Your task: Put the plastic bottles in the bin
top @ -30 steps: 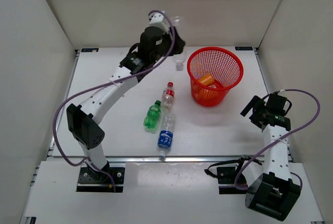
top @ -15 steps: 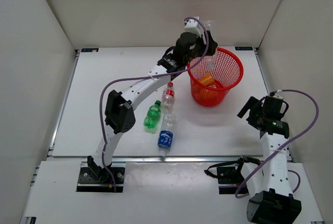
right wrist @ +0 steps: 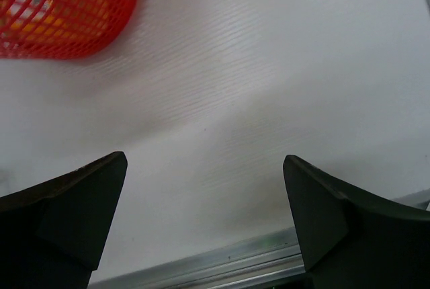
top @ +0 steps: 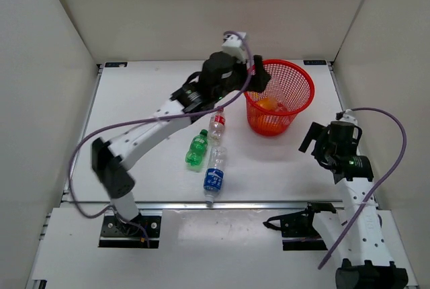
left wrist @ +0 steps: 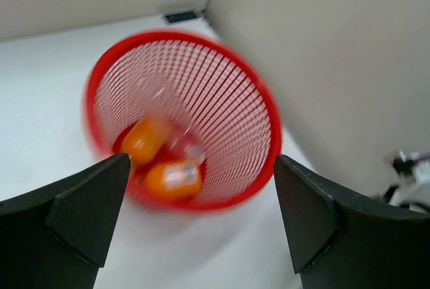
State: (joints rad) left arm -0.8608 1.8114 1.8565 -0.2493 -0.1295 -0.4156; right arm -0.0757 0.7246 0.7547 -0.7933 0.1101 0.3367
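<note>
The right claw [right wrist: 205, 161] stands wide open above bare white tabletop [right wrist: 269, 67], with nothing between its dark fingers [right wrist: 74, 201]. To the far left, the red mesh bin [right wrist: 67, 20] shows orange through its lattice. A metal rail [right wrist: 222, 265] edges the near side.

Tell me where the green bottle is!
In the top view, the green bottle lies just left of the red-capped bottle and the blue-labelled bottle, outside the bin.
</note>
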